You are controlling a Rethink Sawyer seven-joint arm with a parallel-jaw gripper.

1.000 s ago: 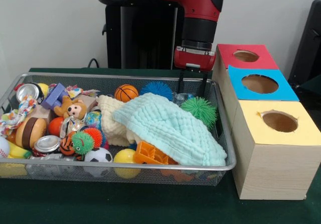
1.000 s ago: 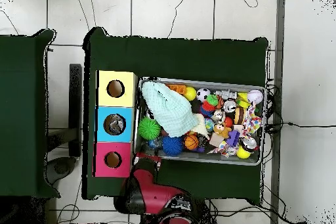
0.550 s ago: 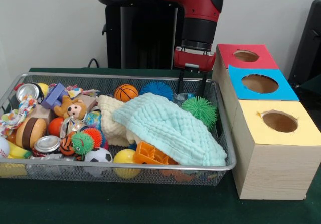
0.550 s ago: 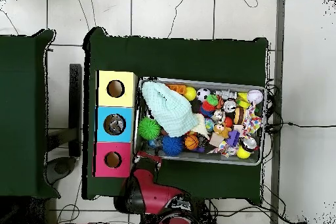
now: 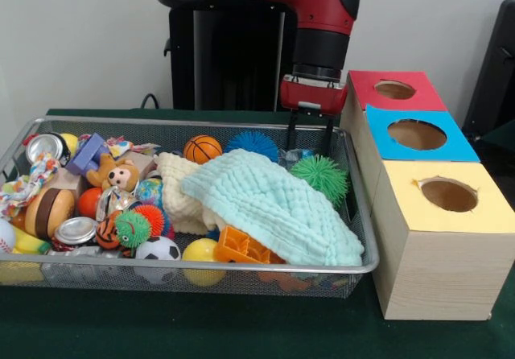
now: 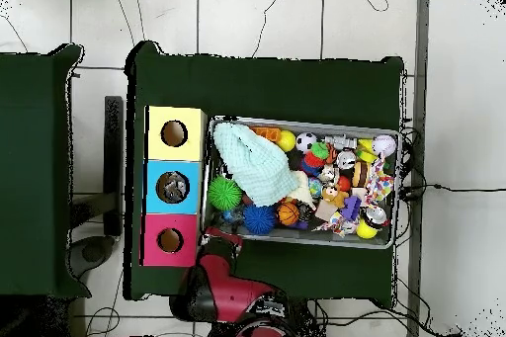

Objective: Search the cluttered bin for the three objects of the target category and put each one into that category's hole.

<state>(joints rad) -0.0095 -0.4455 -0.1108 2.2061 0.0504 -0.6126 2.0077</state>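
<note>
At the back right corner of the wire basket (image 5: 364,214), as the front view showed it, the red and black arm (image 5: 322,21) came down from above with its gripper (image 5: 309,143) hanging just over the rim. Its two thin black fingers (image 5: 290,132) pointed down at a slant and stood apart, open, with nothing between them. Their tips were near a green spiky ball (image 5: 320,175) and a blue spiky ball (image 5: 253,143), touching neither.

The basket sat on a green table (image 5: 201,327) and was packed with toys. A pale green cloth (image 5: 273,206) lay over the right half, reaching the front right corner. A cream cloth (image 5: 179,190) lay beside it toward the middle. Behind them rested a small basketball (image 5: 202,148). Along the front edge sat a small football (image 5: 158,249), a yellow ball (image 5: 201,253) and an orange plastic block (image 5: 241,248). The left end held a stuffed monkey (image 5: 117,174), tin cans (image 5: 74,230) and a knotted rope (image 5: 24,183).

Just beside the basket's right edge stood a wooden box (image 5: 426,270) with three round holes: red (image 5: 394,90) at the back, blue (image 5: 417,134) in the middle, yellow (image 5: 448,194) at the front. In the overhead view something grey lay inside the blue hole.
</note>
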